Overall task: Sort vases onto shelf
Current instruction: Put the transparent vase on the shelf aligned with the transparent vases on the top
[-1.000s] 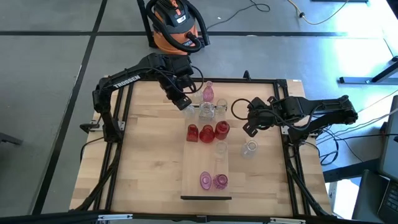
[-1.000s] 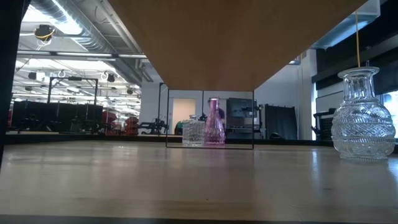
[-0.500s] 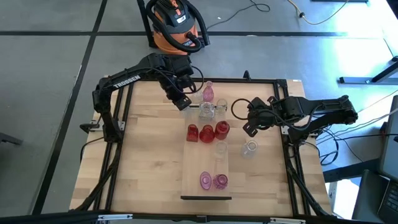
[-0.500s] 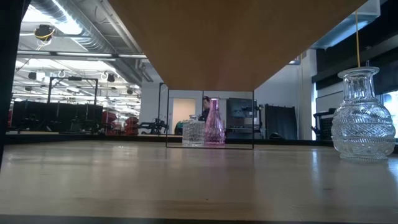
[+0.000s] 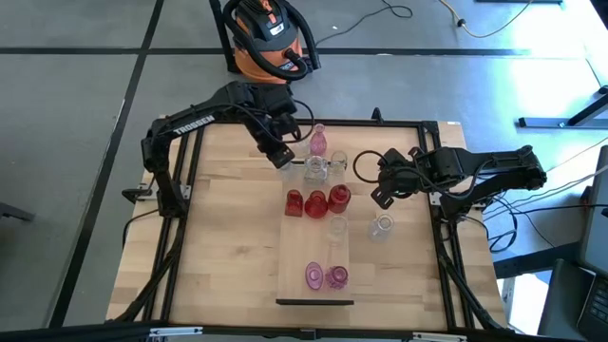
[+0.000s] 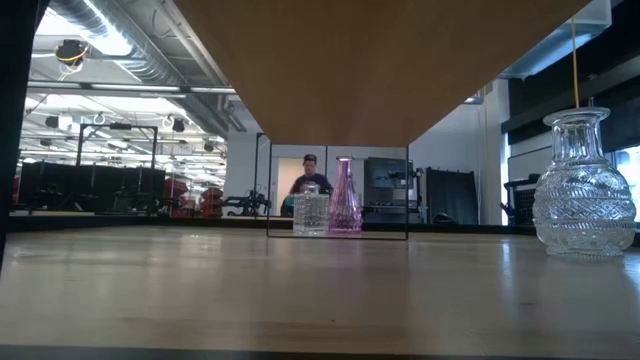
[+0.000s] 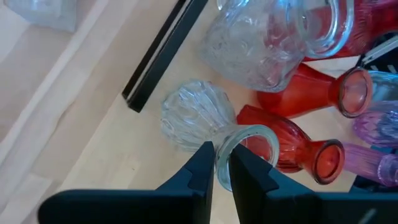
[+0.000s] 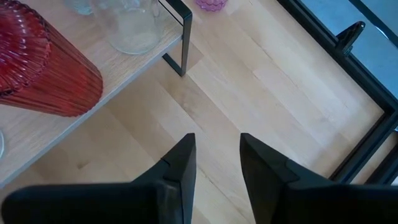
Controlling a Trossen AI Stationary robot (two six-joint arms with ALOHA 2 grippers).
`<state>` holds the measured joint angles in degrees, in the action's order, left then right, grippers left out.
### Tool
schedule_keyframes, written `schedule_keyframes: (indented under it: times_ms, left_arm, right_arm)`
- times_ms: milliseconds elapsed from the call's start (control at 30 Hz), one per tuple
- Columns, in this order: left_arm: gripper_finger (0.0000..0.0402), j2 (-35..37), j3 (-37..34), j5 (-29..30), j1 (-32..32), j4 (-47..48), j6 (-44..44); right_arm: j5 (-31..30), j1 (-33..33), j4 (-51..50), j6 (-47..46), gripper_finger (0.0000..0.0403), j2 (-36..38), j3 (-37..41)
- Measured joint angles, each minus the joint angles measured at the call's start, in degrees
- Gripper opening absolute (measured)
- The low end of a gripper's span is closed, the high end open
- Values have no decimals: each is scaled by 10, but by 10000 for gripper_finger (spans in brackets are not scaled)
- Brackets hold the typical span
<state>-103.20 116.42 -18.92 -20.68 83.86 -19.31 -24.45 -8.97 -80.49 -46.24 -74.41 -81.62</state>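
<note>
— Left gripper [image 7: 221,167] first: how does it stand?
— Its two dark fingers are nearly together, pinching the rim of a small clear bulbous vase [image 7: 196,121] that tilts on the shelf [image 5: 290,249] near the shelf's far end strip. From above, that gripper [image 5: 282,158] sits at the far left corner of the shelf.
— And the right gripper [image 8: 214,162]?
— Partly spread, nothing between the fingers, only bare tabletop [image 8: 261,93] past them. In the high view it [image 5: 382,196] hangs just off the shelf's right edge, close to the red vases [image 5: 316,200].
— What does the wrist camera give that the overhead one does not?
— The pinch itself, and the big clear patterned jar [image 7: 267,43] right behind the held vase, with red vases lying across the frame beside it. From above those are only small blobs.
— And the table-level view?
— It looks under the shelf: a clear vase [image 6: 311,211] and a pink bottle vase [image 6: 344,197] stand at the far edge of the table, and a cut-glass vase [image 6: 584,190] stands alone near the table's right side. A person [image 6: 308,175] shows in the room behind.
— The rest?
— Two pink vases [image 5: 324,275] stand at the shelf's near end.
</note>
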Motion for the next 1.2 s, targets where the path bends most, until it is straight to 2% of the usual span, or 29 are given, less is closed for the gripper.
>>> schedule_keyframes:
  times_ms: [433, 900, 1000, 1200]
  left_arm:
    - [39, -56, 0, -39, 30, -3, 3]
    - [39, -58, 1, -20, 11, 13, 4]
    - [28, -58, 8, -19, 10, 21, 7]
    - [11, -60, 61, 54, 11, 68, 20]
  right_arm:
    - [1, 0, -3, 0, 108, 0, 0]
    - [10, 0, -6, -3, 108, 0, 0]
    - [9, 0, -6, -4, 108, 0, 0]
    - [9, 0, -6, -4, 108, 0, 0]
